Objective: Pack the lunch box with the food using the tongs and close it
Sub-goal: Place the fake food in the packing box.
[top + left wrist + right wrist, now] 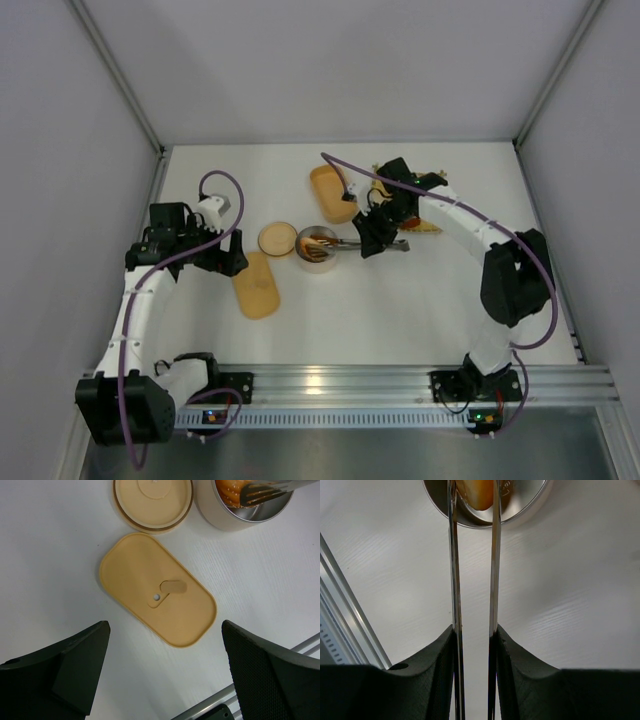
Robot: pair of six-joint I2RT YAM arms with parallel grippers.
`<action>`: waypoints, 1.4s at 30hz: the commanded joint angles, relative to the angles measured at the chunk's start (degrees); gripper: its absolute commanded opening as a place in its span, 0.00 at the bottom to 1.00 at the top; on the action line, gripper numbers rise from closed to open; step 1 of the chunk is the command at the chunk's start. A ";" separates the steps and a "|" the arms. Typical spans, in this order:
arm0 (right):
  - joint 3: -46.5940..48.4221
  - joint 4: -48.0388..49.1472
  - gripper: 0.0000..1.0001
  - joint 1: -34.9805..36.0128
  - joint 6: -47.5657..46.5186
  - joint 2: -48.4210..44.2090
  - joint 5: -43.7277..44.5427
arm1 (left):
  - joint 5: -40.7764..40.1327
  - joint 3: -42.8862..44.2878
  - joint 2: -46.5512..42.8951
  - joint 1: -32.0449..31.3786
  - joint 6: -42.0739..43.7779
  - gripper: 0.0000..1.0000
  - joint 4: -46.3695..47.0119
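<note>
Overhead view of a white worktop (400, 300), with two robot arms reaching in from its near edge.

The right gripper (474, 647) has its jaws clamped on the slim silvery metal tongs (454, 570). One black finger presses each outer side of the two thin arms, near their back end. The tongs run leftward, and their tips sit inside a round steel tin (318, 246) near the middle of the worktop. In the right wrist view a glossy orange piece of food (479, 492) lies between the tong tips. Whether the tips pinch it or only flank it cannot be told.

Behind the tin, close to the right arm, lies an open oblong tan lunch box (333, 193). A round tan lid (278, 240) lies flat just beside the tin on its left. An oblong tan lid with a small vent tab (157, 597) lies flat nearer the arms. The left gripper (232, 260) hovers over it, jaws wide apart and holding nothing.

The food pieces look small, light and smooth, so likely slippery and perhaps soft. A piece is best caught across its middle with a gentle squeeze, as too much pressure could squirt it out or dent it. The tongs look thin, springy and slick. Held far back they flex easily and could twist in the jaws. The oblong lid looks light and stiff, and seems best taken by its long edges.
</note>
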 commanded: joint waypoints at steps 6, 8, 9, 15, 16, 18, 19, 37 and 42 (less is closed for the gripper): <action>5.67 -0.36 0.28 1.17 -0.03 2.54 -2.83 | -0.39 -0.64 0.75 -0.06 0.38 0.98 2.56; 6.11 -0.54 0.32 1.17 -0.03 2.63 -3.27 | -0.39 -0.56 0.84 -0.06 0.38 0.98 2.65; 6.38 -0.98 0.33 1.08 -0.03 2.54 -3.45 | -0.31 -0.64 0.93 -0.06 0.38 0.98 2.65; 7.87 -3.44 0.36 1.17 -0.56 2.19 -4.59 | -0.48 -0.12 1.37 0.03 0.29 0.98 2.83; 8.05 -3.79 0.36 1.17 -0.91 2.10 -4.94 | -0.48 -0.03 1.37 -0.06 0.37 0.98 2.74; 8.22 -5.28 0.36 1.08 -1.26 1.93 -5.12 | -0.48 0.41 1.37 -0.06 0.29 0.98 2.83; 8.22 -5.72 0.36 1.17 -1.52 1.93 -5.03 | -0.48 0.50 1.45 -0.06 0.11 0.98 2.74; 8.66 -6.78 0.43 1.17 -2.06 5.44 -3.98 | 0.05 0.23 1.37 -0.06 0.02 0.98 2.47; 8.84 -5.99 0.43 1.17 -1.09 6.06 -3.71 | -0.04 -0.73 1.10 -0.06 0.02 0.98 2.83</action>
